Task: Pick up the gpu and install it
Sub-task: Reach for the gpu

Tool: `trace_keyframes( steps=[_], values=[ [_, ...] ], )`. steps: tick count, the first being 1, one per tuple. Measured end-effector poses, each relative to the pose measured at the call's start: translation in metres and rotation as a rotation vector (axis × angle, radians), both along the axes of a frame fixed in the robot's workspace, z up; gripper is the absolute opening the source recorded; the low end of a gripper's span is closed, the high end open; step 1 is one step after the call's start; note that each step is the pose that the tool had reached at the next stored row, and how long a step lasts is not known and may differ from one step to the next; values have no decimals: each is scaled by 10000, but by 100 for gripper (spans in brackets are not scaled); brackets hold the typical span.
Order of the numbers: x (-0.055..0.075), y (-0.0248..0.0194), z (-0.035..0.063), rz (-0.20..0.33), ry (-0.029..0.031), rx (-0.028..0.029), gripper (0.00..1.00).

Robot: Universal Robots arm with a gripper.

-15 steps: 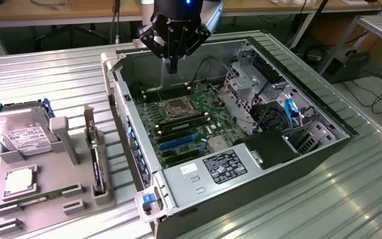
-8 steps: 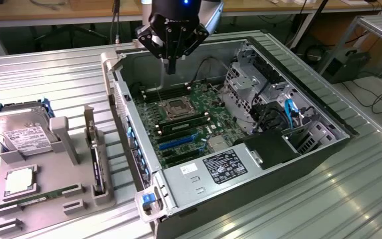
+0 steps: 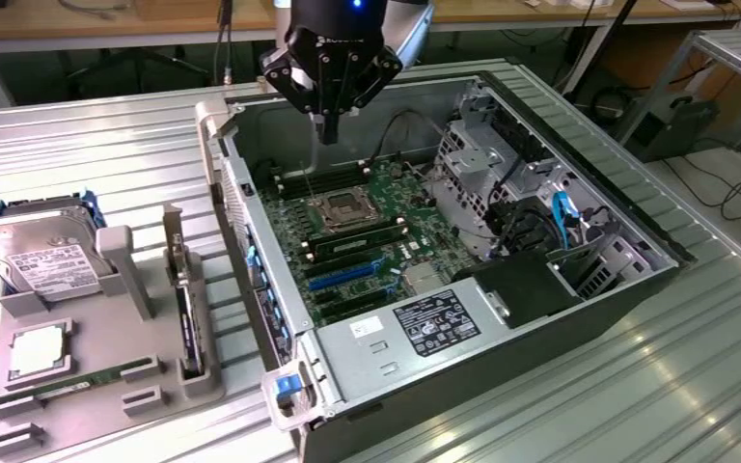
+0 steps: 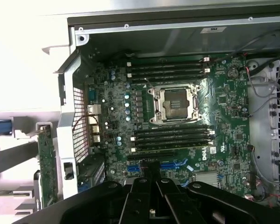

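**End effector shut over open PC; gpu sits in holder at side**

The arm's black, multi-fingered end effector [image 3: 329, 133] hangs above an open dark-metal PC case [image 3: 602, 309]. The case lies on its side on a ribbed silver metal counter [image 3: 88, 145]. The fingers are pressed together, closed, w/ nothing gripped.

In the wrist view the end effector [image 4: 150, 168] points down at the green motherboard [image 4: 224, 121]. The board's square silver CPU socket [image 4: 172, 105] sits between rows of black memory slots. In the ext. view the end effector is over the far end of the board, near that socket [image 3: 344, 210]. Blue expansion slots [image 3: 344, 278] lie toward the board's near end.

The gpu [image 3: 190, 328], a thin green circuit card w/ a silver metal bracket at one end, stands on edge in a slot of a grey plastic holder [image 3: 113, 328]. The holder rests on the counter at the ext. view's left, just beside the case. The card is well apart from the end effector.

The same holder carries a silver hard drive w/ white label [image 3: 42, 262], a square silver processor chip [image 3: 39, 349] and a narrow green memory stick [image 3: 81, 384].
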State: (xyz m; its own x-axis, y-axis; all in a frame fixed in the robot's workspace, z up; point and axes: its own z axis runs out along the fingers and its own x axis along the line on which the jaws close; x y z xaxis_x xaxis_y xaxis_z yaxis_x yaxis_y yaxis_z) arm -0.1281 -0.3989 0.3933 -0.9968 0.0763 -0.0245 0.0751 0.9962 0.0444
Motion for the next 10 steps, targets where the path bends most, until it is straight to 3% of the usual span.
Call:
trace_keyframes(
  steps=[10],
  values=[
    [-23, 0, 0, 1, 0, -1, 11]
  ],
)
